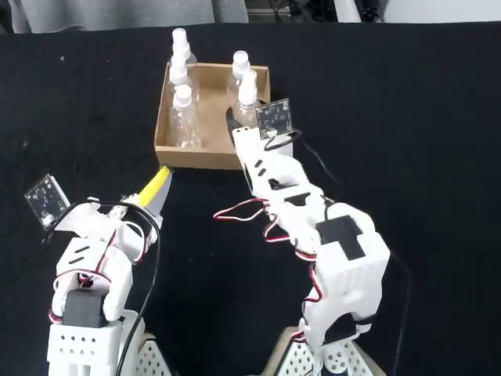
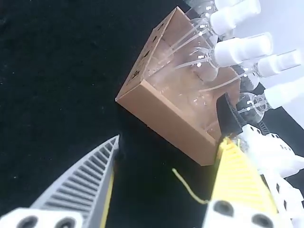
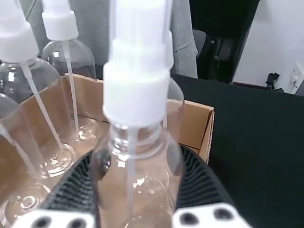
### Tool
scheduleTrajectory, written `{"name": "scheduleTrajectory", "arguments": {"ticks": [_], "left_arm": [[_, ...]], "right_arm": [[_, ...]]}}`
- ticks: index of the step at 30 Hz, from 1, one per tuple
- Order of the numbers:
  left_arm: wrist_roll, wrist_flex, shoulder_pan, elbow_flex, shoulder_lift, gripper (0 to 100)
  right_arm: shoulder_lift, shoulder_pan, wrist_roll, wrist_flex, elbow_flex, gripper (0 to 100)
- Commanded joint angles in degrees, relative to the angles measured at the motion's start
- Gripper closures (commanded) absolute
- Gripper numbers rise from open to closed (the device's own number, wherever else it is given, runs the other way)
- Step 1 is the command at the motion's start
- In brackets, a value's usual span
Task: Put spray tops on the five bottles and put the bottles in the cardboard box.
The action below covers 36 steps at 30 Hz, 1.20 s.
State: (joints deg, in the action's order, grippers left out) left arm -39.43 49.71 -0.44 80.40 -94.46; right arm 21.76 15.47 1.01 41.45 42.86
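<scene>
We see the right fingers (image 3: 204,185) (image 1: 235,125), black, closed around a clear plastic bottle with a white spray top (image 3: 135,156) (image 1: 247,98). It is upright inside the brown cardboard box (image 1: 211,160) (image 2: 161,114), at its near right corner. Four more capped clear bottles (image 1: 184,117) stand in the box. The left fingers (image 2: 237,180) (image 1: 156,186), yellow and grey, are spread open over the black tabletop (image 1: 407,117), just beside the box's near left corner.

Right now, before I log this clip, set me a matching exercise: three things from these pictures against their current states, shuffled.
Things:
1. left claw
2. right claw
3. cardboard box

States:
A. shut on a capped bottle
B. has other bottles standing in it
C. open, holding nothing

Pairs: 1-C; 2-A; 3-B
</scene>
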Motion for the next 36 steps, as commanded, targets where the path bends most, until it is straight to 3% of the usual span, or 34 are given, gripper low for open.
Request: {"name": "scheduleTrajectory", "arguments": {"ticks": [1, 7, 13, 24, 30, 36], "left_arm": [[0.1, -1.1, -0.5, -0.9, -0.5, 69], [0.1, -1.1, -0.5, -0.9, -0.5, 69], [0.1, -1.1, -0.5, -0.9, -0.5, 69], [0.1, -1.1, -0.5, -0.9, -0.5, 69], [0.1, -1.1, -0.5, -0.9, -0.5, 69], [0.1, -1.1, -0.5, -0.9, -0.5, 69]], "right_arm": [[-0.2, -1.1, 1.0, 1.1, -2.5, 98.2], [-0.2, -1.1, 1.1, 1.1, -2.5, 97.0], [-0.6, -0.8, 1.0, 1.1, -0.7, 82.8], [-0.7, -0.2, 1.1, 1.1, -0.4, 80.9], [-0.7, -0.2, 1.1, 1.1, 0.5, 69.0], [-0.7, -0.2, 1.1, 1.1, 0.5, 68.5]]}}
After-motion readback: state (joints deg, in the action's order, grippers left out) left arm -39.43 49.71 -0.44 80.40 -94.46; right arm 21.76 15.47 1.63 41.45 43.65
